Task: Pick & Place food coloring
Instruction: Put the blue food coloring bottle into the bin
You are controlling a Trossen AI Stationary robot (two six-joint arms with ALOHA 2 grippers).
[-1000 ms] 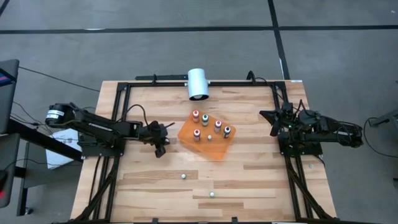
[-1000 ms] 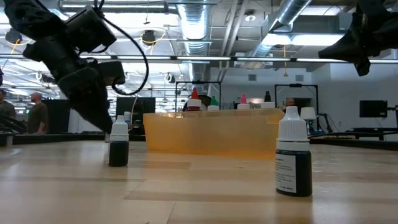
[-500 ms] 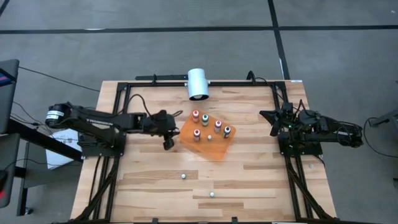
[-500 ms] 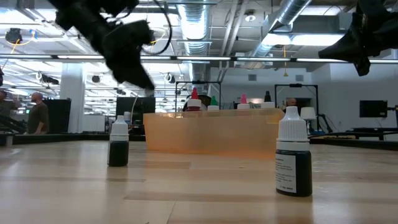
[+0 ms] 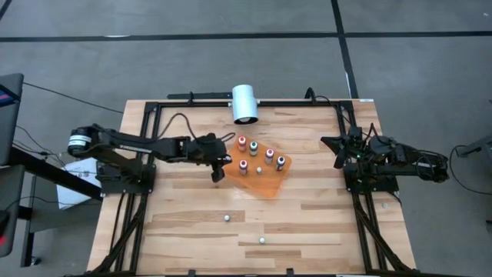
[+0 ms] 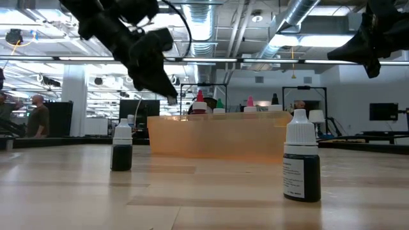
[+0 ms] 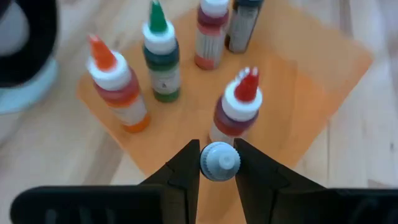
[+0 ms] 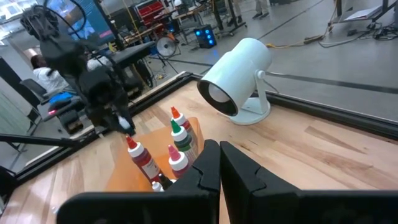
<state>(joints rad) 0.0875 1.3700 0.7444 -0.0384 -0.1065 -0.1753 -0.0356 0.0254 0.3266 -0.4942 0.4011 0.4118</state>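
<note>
Left end effector (image 5: 218, 171) hangs just above the near-left edge of the orange sheet (image 5: 270, 185), closed on a small bottle (image 7: 219, 162) w/ a white cap; bottle's long axis runs vertical, cap end facing the wrist cam, body hidden below. On the sheet, 6 bottles stand upright, tips up: red-tipped one (image 7: 236, 112) nearest the held bottle, orange-tipped (image 7: 116, 91), green-tipped (image 7: 160, 55), a small white-capped one, plus 2 more at the far side whose tops are cut off in the wrist view. High view shows those 6 as coloured dots in 2 rows. Off the sheet, 2 white-capped bottles stand upright on the counter (image 5: 323, 219) near its front edge: one (image 5: 227, 218) to the left, one (image 5: 262, 240) closer to the front. White lamp (image 5: 245, 103) sits at the back edge. Right end effector (image 5: 339, 151) waits at the right side of the counter, fingers closed, holding nothing.
</note>
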